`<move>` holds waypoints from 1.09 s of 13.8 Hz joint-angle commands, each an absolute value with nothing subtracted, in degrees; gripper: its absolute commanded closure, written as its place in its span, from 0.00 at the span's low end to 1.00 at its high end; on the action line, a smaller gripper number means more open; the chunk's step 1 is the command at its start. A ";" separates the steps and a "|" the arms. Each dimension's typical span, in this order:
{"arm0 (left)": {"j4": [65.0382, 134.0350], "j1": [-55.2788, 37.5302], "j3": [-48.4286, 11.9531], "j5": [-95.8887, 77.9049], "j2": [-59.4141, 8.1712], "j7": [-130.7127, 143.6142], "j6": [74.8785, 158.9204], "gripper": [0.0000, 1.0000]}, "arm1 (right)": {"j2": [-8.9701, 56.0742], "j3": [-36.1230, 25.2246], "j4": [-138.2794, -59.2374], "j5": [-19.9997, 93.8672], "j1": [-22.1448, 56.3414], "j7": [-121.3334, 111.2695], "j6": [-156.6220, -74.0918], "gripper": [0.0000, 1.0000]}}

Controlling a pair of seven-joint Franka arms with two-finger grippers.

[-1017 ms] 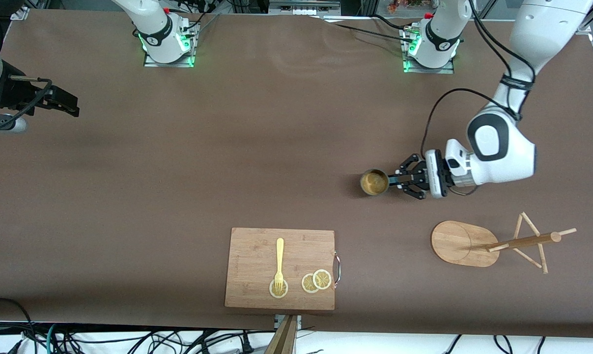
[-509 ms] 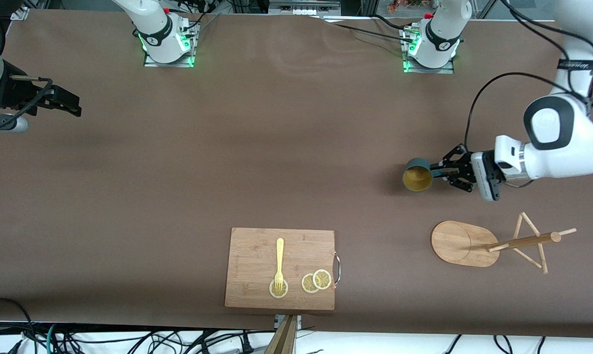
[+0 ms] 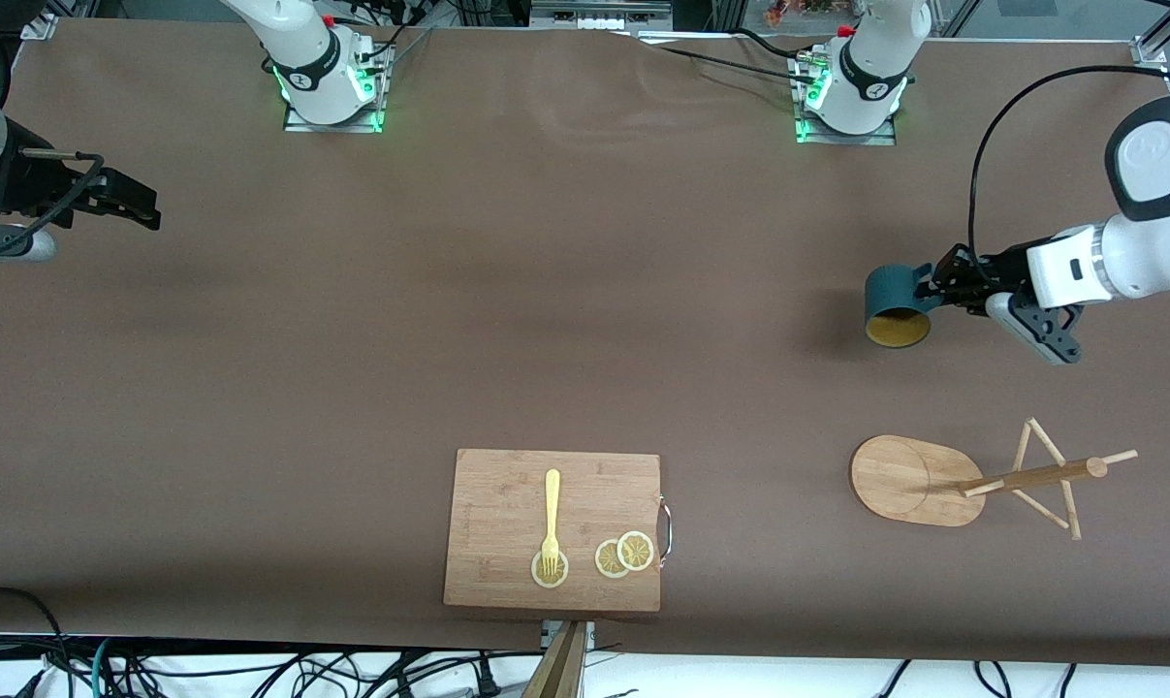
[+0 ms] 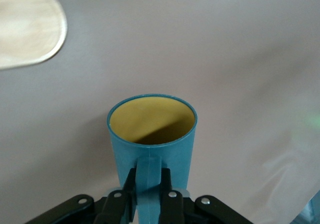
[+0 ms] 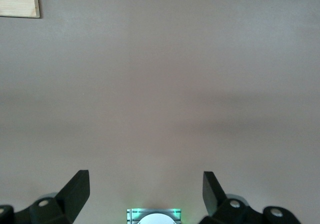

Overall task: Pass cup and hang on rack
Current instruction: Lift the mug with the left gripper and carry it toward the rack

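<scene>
The cup (image 3: 897, 308), dark teal with a mustard-yellow inside, hangs in the air with its mouth tipped toward the front camera. My left gripper (image 3: 936, 287) is shut on its small side handle. In the left wrist view the cup (image 4: 152, 134) fills the middle, with my left gripper (image 4: 148, 186) clamped on the handle. The rack (image 3: 1030, 475) stands nearer the front camera than the cup, with an oval base (image 3: 900, 475) and thin angled pegs. My right gripper (image 3: 124, 204) is open and empty and waits at the right arm's end of the table; it also shows in the right wrist view (image 5: 146, 186).
A rectangular bamboo cutting board (image 3: 507, 514) with a yellow fork (image 3: 551, 519) and lemon slices (image 3: 623, 555) lies near the table's front edge. The rack's base (image 4: 25, 29) shows in the left wrist view. The base of an idle arm at the table's far side shows in the right wrist view.
My left gripper has lifted the cup off the table, carried it toward the left arm's end, and tipped its mouth toward the front camera. The right arm has not moved.
</scene>
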State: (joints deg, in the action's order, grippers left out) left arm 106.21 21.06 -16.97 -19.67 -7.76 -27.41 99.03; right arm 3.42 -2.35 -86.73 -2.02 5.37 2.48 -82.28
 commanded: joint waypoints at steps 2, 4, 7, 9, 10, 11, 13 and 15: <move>95.13 21.71 -17.05 -16.27 -13.69 -11.55 90.90 1.00 | 3.69 -2.29 -85.61 -1.05 5.19 2.99 -81.21 0.00; 88.80 21.88 -15.92 -15.39 -18.96 -8.27 87.99 1.00 | 3.60 -2.29 -85.61 -1.05 5.19 2.99 -81.21 0.00; 81.75 21.88 -14.07 -14.50 -23.72 -1.00 84.12 1.00 | 3.69 -2.29 -85.61 -1.05 5.19 2.99 -81.21 0.00; 81.12 23.45 -13.02 -16.86 -24.17 5.94 84.11 1.00 | 3.69 -2.29 -85.61 -1.05 5.19 2.99 -81.21 0.00; 80.78 24.68 -12.92 -20.62 -24.34 7.63 84.11 1.00 | 3.69 -2.29 -85.61 -1.05 5.19 2.99 -81.21 0.00; 80.25 24.78 -12.57 -24.13 -24.95 8.78 84.11 1.00 | 3.69 -2.29 -85.61 -1.05 5.19 2.99 -81.21 0.00; 77.36 27.23 -11.60 -31.60 -28.02 8.96 83.85 1.00 | 3.69 -2.29 -85.61 -1.05 5.19 2.99 -81.21 0.00; 74.98 29.26 -11.60 -36.80 -31.01 9.05 82.98 1.00 | 3.69 -2.29 -85.61 -1.05 5.19 2.99 -81.21 0.00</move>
